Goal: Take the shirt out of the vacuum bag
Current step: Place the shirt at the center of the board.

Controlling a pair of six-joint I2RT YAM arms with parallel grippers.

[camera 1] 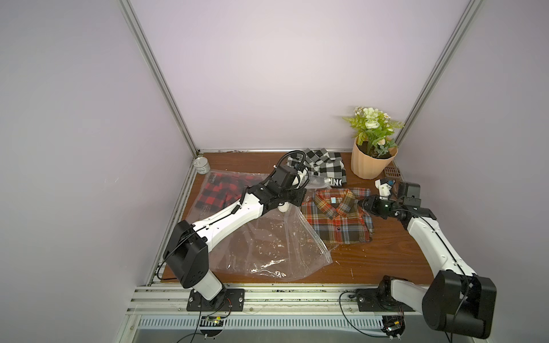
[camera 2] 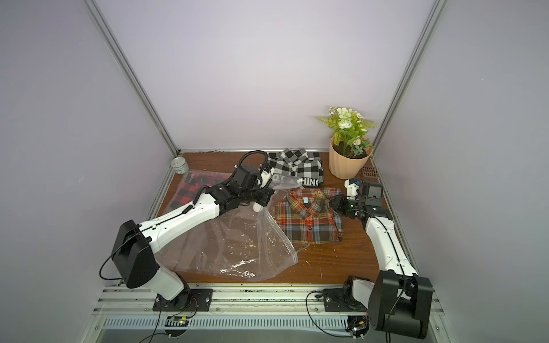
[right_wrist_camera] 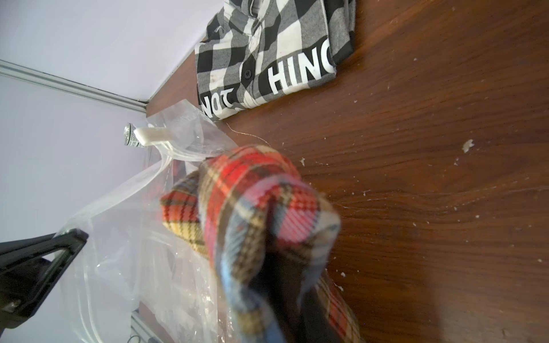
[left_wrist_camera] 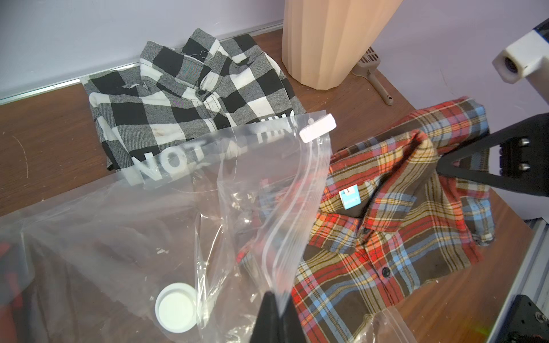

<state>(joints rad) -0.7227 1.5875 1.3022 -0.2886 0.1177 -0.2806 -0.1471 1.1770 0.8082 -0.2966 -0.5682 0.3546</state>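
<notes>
Shirt is found lying right of the vacuum bag, almost wholly withdrawn; its left hem is possibly overlapped by the bag's mouth. The zip strip is clamped by the left gripper, and shirt cloth is pinched by the right gripper. Outstanding: final clearance, release.

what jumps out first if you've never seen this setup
The orange, red and blue plaid shirt lies on the right arm's side, a fold pinched in the shut right gripper. Next to it sprawls the large clear plastic vacuum bag, its zip edge pinched by the shut left gripper. A peach ribbed pot of white flowers stands in the far corner.
</notes>
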